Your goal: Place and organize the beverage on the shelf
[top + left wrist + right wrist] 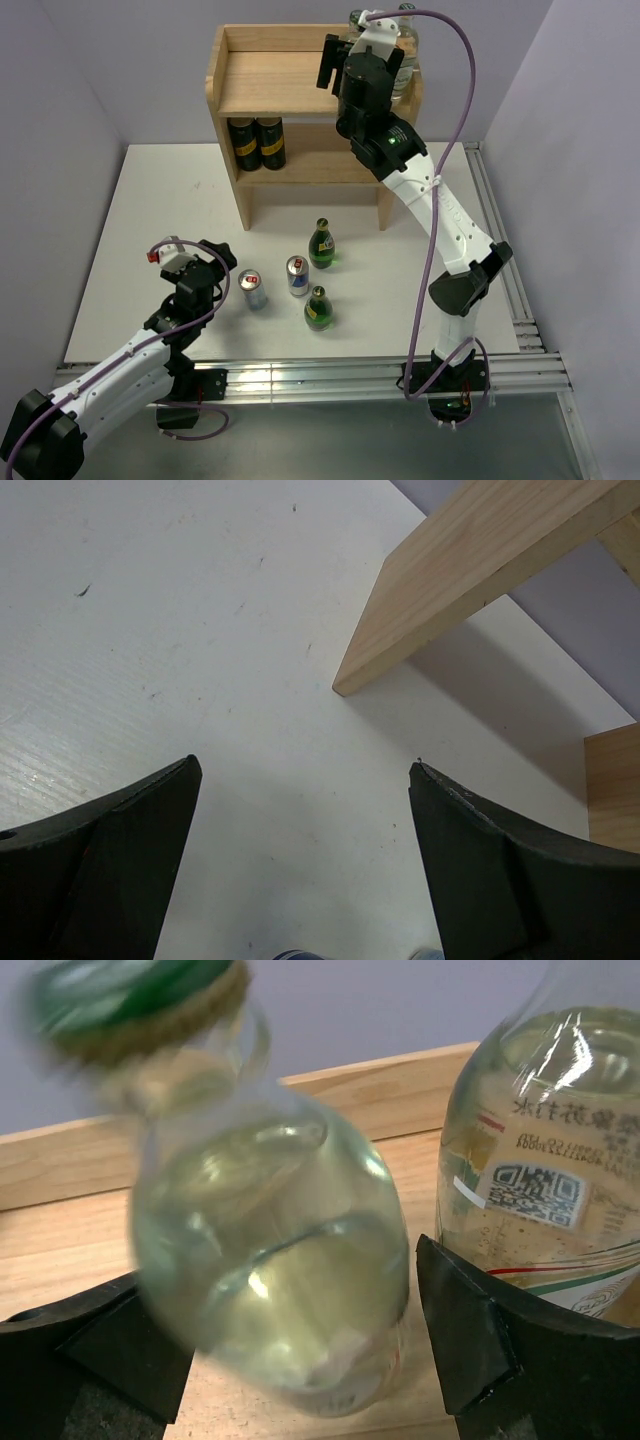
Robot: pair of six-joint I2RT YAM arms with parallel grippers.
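Observation:
The wooden shelf point(262, 80) stands at the back. My right gripper point(362, 52) is over its top tier at the right end. In the right wrist view its jaws point(305, 1290) stand wide either side of a clear glass bottle point(270, 1260) with a green cap. That bottle is tilted and blurred, with a small gap to the right finger. A second clear bottle point(545, 1160) stands upright just to its right. Two green bottles point(321, 245) point(318, 308) and two silver-and-blue cans point(253, 290) point(298, 275) stand on the table. My left gripper point(190, 262) is open and empty, left of the cans.
Two dark cans with yellow labels point(255, 143) stand at the left of the shelf's lower tier. The left wrist view shows white table point(200, 630) and the shelf's side panel point(470, 570). Purple walls close in on both sides, and a metal rail point(500, 250) runs along the right.

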